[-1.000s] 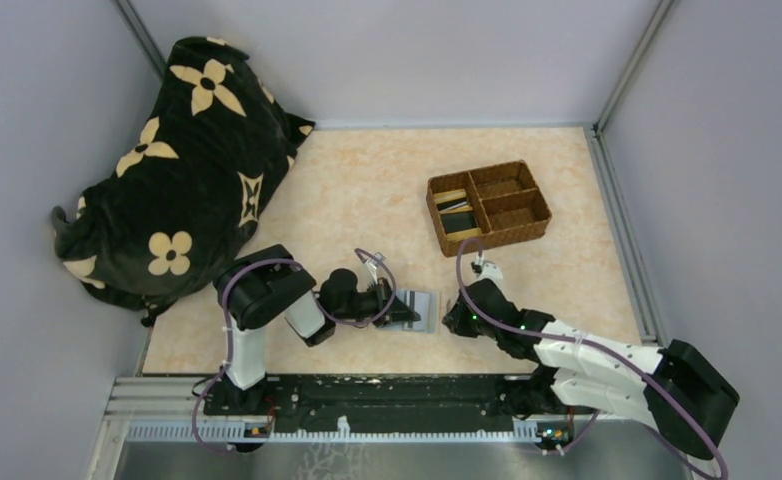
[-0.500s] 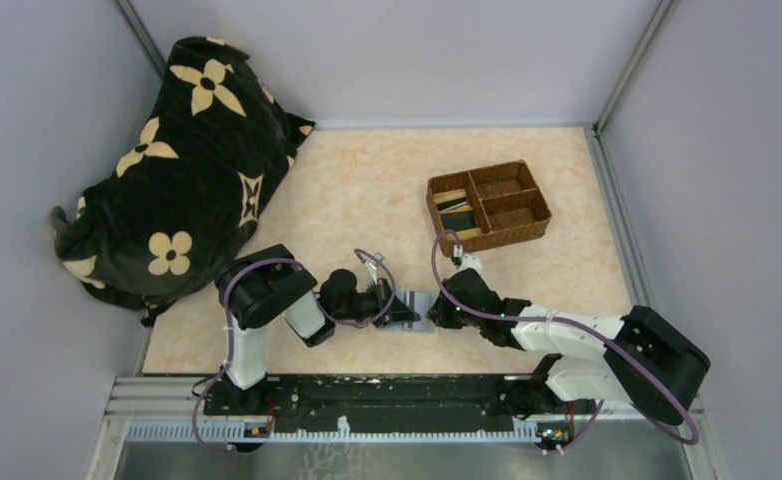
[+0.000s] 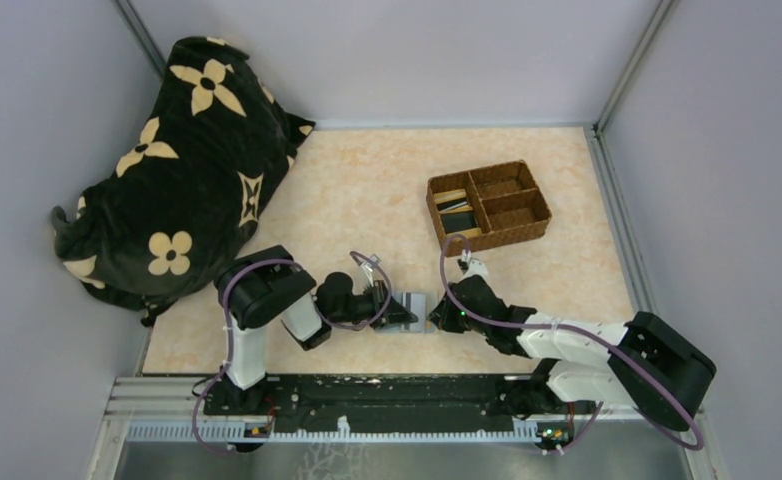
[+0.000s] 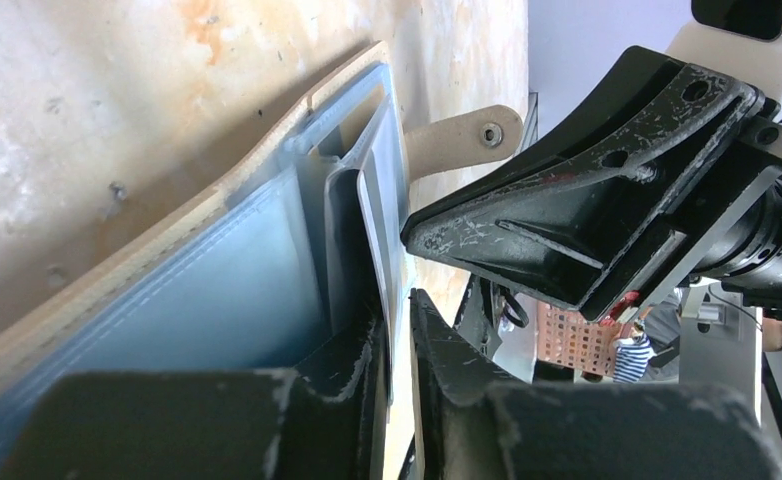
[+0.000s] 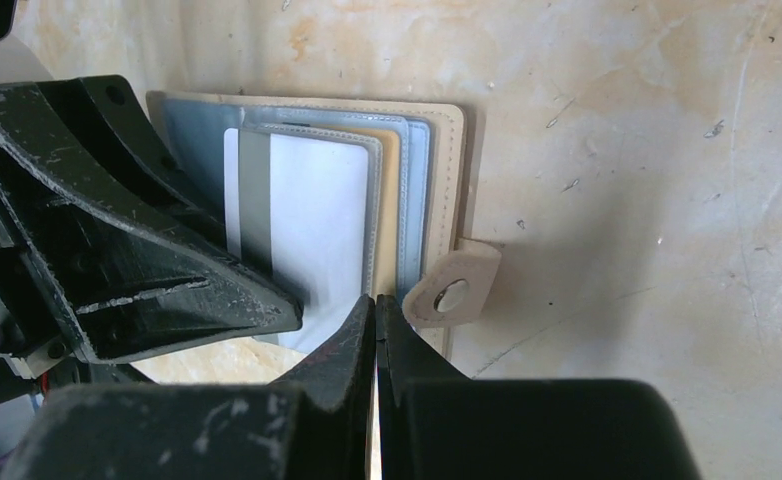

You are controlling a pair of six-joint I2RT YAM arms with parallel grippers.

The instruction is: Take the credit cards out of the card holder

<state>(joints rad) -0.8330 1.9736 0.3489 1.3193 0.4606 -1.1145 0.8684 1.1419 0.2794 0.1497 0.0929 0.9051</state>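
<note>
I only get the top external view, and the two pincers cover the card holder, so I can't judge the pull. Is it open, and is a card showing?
Observer: Yes. The right wrist view shows the card holder lying open on the table, with a pale card bearing a grey stripe in its stitched pocket.
Operator: Where are the right pincer's tips?
Observer: The right pincer is shut, at the holder's edge beside the snap tab. Whether it pinches the card I cannot tell.
Operator: And the left one?
Observer: The left pincer straddles a blue-grey leaf of the holder, its fingers slightly apart.
</note>
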